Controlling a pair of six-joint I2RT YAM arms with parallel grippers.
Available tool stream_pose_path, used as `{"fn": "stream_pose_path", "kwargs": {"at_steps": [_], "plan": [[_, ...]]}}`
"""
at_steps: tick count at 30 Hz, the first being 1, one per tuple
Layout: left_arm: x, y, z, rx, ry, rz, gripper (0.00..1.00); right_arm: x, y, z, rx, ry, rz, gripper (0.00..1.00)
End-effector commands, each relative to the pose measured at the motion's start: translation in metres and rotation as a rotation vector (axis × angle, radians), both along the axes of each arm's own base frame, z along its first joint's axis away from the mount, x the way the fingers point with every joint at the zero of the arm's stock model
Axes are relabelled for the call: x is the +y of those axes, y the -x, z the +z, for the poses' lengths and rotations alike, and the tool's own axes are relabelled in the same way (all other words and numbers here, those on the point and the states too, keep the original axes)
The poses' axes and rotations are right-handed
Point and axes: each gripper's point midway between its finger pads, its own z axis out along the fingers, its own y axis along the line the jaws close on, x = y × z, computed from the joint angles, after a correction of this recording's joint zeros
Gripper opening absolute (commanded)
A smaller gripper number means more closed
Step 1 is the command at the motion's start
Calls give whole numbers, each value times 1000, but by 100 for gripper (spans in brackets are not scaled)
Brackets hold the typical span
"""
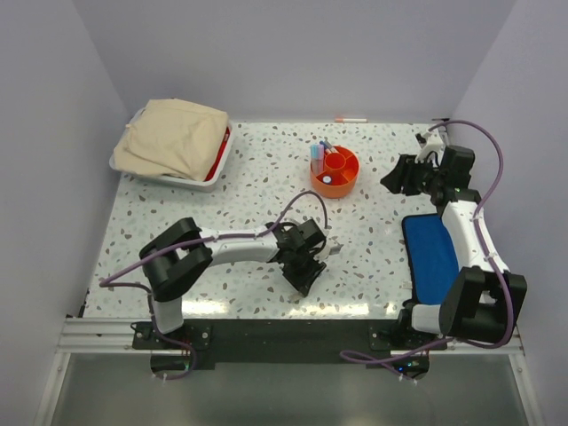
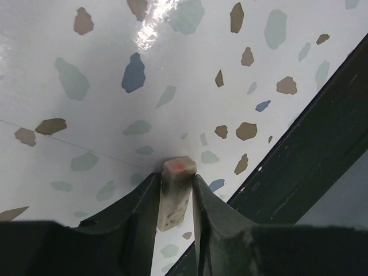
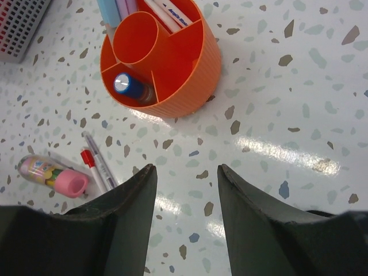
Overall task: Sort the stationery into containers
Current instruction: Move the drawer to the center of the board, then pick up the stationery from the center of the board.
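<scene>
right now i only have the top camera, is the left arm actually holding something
Observer: Not yet. The left fingers are closing on a small beige block with a red mark on its end.
Operator: is the right one carrying anything
Observer: No, the right fingers are open and empty.
Operator: what's outside the tub
Observer: A clear tube with a pink cap and a red-capped pen lie side by side outside the orange tub.
</scene>
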Motion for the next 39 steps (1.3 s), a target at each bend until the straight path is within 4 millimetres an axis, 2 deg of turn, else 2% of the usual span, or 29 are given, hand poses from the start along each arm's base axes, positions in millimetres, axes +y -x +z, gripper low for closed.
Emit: {"fn": "stream_pose_path", "kwargs": {"at_steps": [1,4,8,10,13,14,15,17,18,19,20,21,23,25,26,27,28,29,30,31,32,33,35,36,37,39], "plan": [[35,24,-32,-51,-168,-29,31,3,5,14,-59,1,19,50],[48,32,-41,-110,-213,-82,28,3,7,14,-64,11,24,50],[53,14,-46,-220,-250,-151,31,3,9,10,-48,7,25,50],[50,11,-48,-230,-245,-175,29,4,7,10,-49,3,25,50],[41,11,-53,-227,-218,-229,14,2,5,14,-48,2,15,50],[37,10,-52,-225,-209,-247,0,2,4,18,-55,5,12,50],[22,4,-42,-247,-175,-262,0,2,4,20,-56,6,13,51],[15,-12,-21,-286,-152,-292,0,0,5,28,-55,18,10,50],[-2,-23,0,-309,-92,-283,0,-2,5,32,-73,47,21,50],[-5,-44,23,-348,-40,-286,0,-3,6,37,-74,59,18,50],[-5,-54,39,-367,-22,-273,0,-4,6,39,-80,72,23,50],[-17,-68,66,-401,49,-271,0,-4,7,41,-81,77,25,50],[-24,-104,114,-533,142,-282,0,-2,8,46,-99,87,49,50],[-42,-145,178,-719,293,-287,0,-1,8,47,-114,92,61,50],[-49,-154,199,-772,365,-294,0,0,8,47,-125,91,68,50],[-47,-170,211,-822,409,-276,0,0,5,50,-152,94,69,50],[-58,-185,247,-957,533,-275,0,1,6,47,-159,92,70,50],[-64,-185,262,-992,642,-305,0,1,6,48,-167,82,64,50],[-55,-197,252,-1019,683,-287,0,0,2,50,-190,80,56,50],[-62,-207,290,-1153,830,-260,0,0,2,47,-184,73,46,50],[-63,-208,293,-1179,897,-274,0,0,0,45,-172,53,29,50],[-58,-216,286,-1200,919,-257,0,-1,-3,45,-176,49,20,50],[-66,-227,286,-1224,996,-251,0,-3,-6,41,-177,53,13,50],[-68,-235,292,-1234,1015,-250,0,-3,-8,40,-182,55,11,50],[-75,-243,279,-1215,1025,-253,0,-3,-8,38,-179,57,15,50],[-81,-249,283,-1226,1062,-273,0,-5,-11,30,-168,87,36,50]]}}
